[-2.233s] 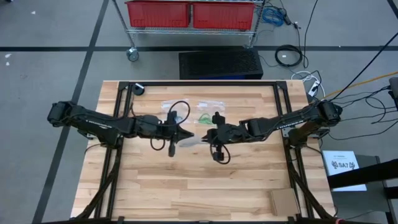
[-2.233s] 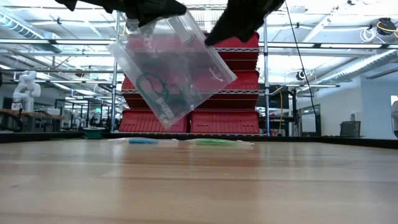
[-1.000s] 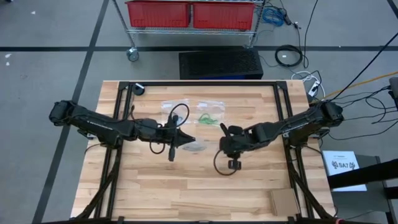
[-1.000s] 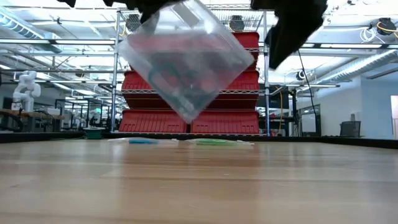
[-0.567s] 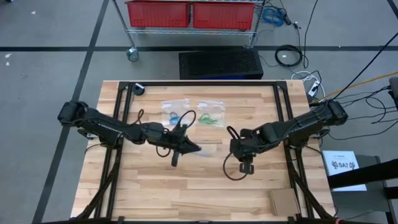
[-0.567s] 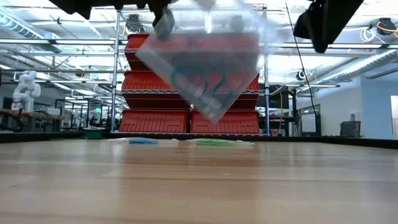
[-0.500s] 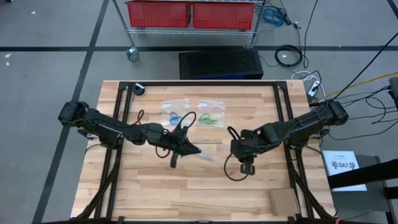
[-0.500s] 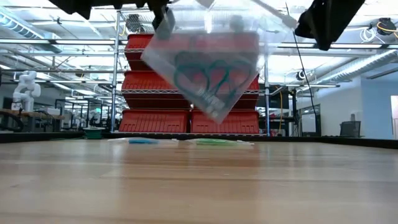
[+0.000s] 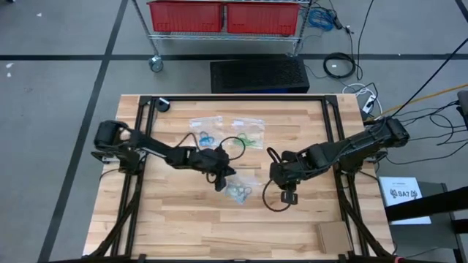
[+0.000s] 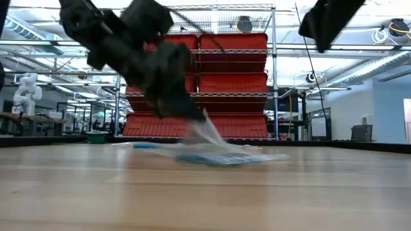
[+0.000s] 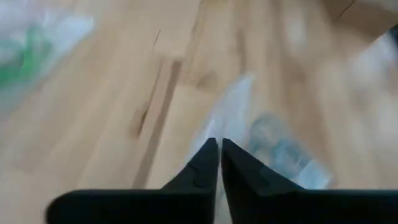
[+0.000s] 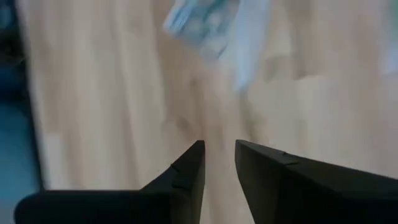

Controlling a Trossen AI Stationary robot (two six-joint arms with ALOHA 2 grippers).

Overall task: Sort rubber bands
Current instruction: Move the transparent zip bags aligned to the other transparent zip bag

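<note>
A clear plastic bag (image 9: 238, 191) with dark grey-blue rubber bands (image 11: 273, 149) in it lies near the table's middle, one corner raised. My left gripper (image 9: 228, 179) is low over the table and shut on that corner; it slants down toward the bag. My right gripper (image 9: 274, 174) hangs open, high over the table to the bag's right, and holds nothing. Farther back, a clear bag with blue rubber bands (image 9: 203, 136) and one with green rubber bands (image 9: 247, 137) lie flat on the table. My left gripper pinches a corner of the clear bag (image 10: 204, 128) between its two fingertips (image 11: 208, 155). The fingers slant down from the table's left. The corner is drawn up to the fingertips, and the rest of the bag (image 10: 221, 156) lies on the table.
Black cables loop from both arms (image 9: 272, 199). A black frame (image 9: 241, 98) runs along the table's far edge and sides. A brown cardboard piece (image 9: 333, 235) lies at the near right corner. The table's near half shows bare wood (image 9: 219, 234).
My left gripper has gone down and toward the table's near right with the bag. The bag hung tilted in the air before; now most of it lies on the table and only the held corner stays up.
</note>
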